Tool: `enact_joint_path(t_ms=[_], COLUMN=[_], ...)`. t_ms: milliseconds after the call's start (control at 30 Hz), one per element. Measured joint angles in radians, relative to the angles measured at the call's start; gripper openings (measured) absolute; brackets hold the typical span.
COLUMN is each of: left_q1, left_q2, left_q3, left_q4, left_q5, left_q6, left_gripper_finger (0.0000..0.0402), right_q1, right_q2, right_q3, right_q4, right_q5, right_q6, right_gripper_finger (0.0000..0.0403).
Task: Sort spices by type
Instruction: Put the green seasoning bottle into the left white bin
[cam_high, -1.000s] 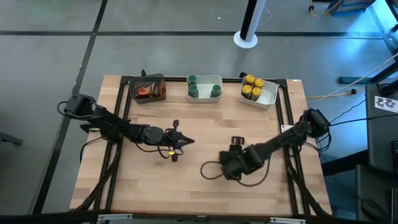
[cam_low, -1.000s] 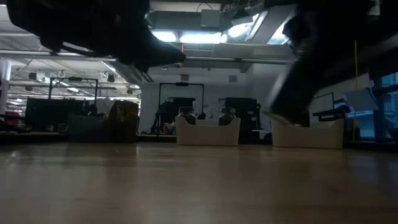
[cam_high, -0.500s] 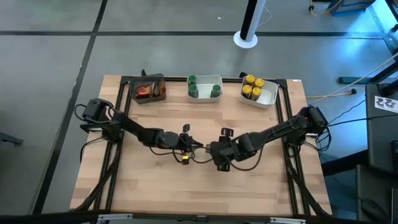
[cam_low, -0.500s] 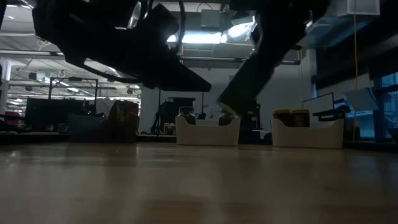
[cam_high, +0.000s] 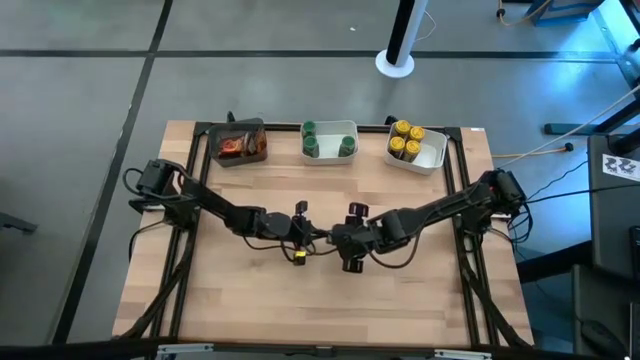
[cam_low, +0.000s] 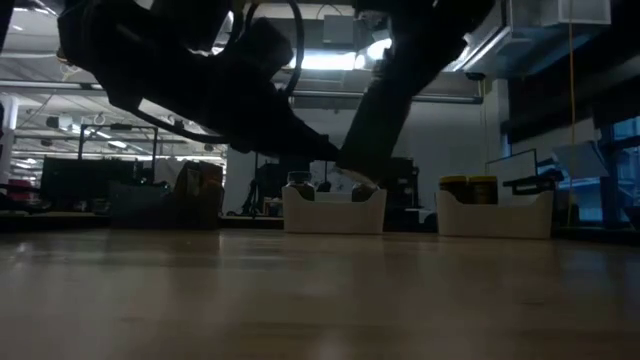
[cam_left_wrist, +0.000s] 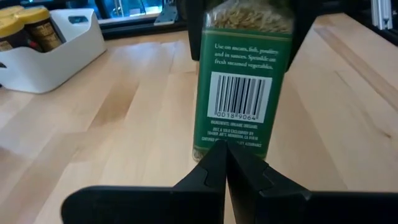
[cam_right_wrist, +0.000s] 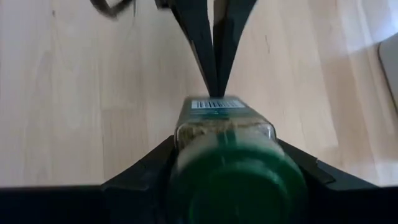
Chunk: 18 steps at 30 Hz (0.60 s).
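Right pincer (cam_right_wrist: 227, 165): clenched on a green-lidded jar (cam_right_wrist: 230, 155) – I hold it over mid-counter, its barcode label facing my other arm.
Left pincer (cam_left_wrist: 224, 165): fingers pressed together, nothing between them – tip just in front of the jar's label, touching or nearly so; I cannot tell which.
Meeting point: both pincers come tip to tip at the middle of the counter (cam_high: 250, 290).
Far edge: a dark tray (cam_high: 238, 145) with reddish jars, a white tray (cam_high: 329, 140) with green-lidded jars, a second white tray (cam_high: 428, 155) with yellow-lidded jars (cam_high: 404, 139).
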Motion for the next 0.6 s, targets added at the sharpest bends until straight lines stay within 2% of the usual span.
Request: enact_joint_path(t_ms=[400, 600], left_q1=[0.016, 0.013], left_q2=[0.000, -0.080], left_q3=[0.001, 0.001], left_q4=[-0.013, -0.170], left_q5=[0.000, -0.002], left_q6=[-0.020, 0.003], left_gripper_finger=[0.0003, 0.0003], right_q1=[-0.041, -0.083], right_q2=[0.001, -0.024], right_q3=[0.025, 0.028], right_q4=[0.098, 0.091], right_q5=[0.007, 0.080], right_q6=[-0.079, -0.147], right_gripper_finger=[0.0200, 0.0200])
